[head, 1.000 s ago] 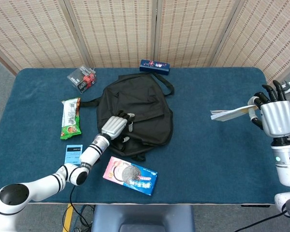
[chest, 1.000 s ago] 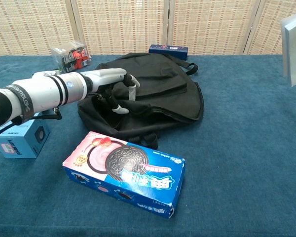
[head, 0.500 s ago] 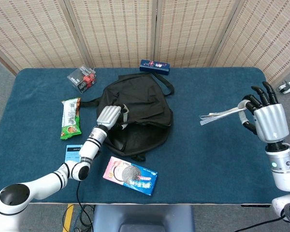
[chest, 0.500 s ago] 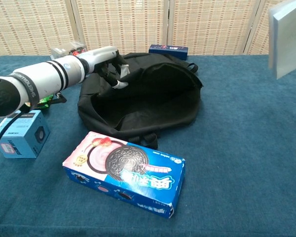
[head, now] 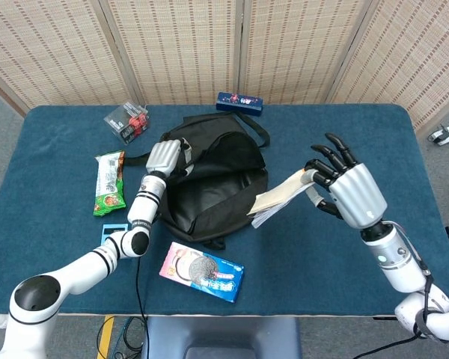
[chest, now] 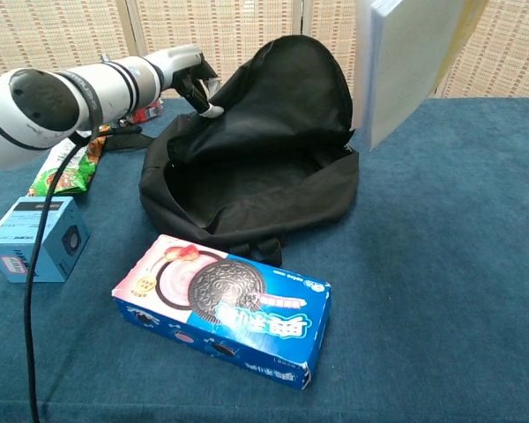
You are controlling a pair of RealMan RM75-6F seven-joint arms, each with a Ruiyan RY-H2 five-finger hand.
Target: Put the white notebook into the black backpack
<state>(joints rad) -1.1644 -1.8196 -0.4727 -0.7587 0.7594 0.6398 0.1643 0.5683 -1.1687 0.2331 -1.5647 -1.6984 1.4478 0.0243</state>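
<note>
Right hand (head: 352,191) carries the white notebook (head: 278,199), pinched at one end between thumb and fingers while the other fingers fan wide above it. From the head view I see the notebook's long axis running from that hand down toward the black backpack (head: 209,183), its free end hanging just over the bag's right edge and the pages drooping a little. In the chest view the notebook (chest: 406,62) stands high and tilted above the bag's right shoulder, not yet inside.

My left hand (head: 165,155) is clamped on the backpack's upper flap near the zipper, lifting it so the mouth gapes toward me; the chest view shows the dark hollow (chest: 247,189) open below the raised flap. I cannot tell exactly how its fingers lie on the cloth.

As I judge it, the opening lies to the left of and below the notebook's leading end, so the right hand is the one to finish the job: lower the free end and slide it along that axis into the hollow.
</note>
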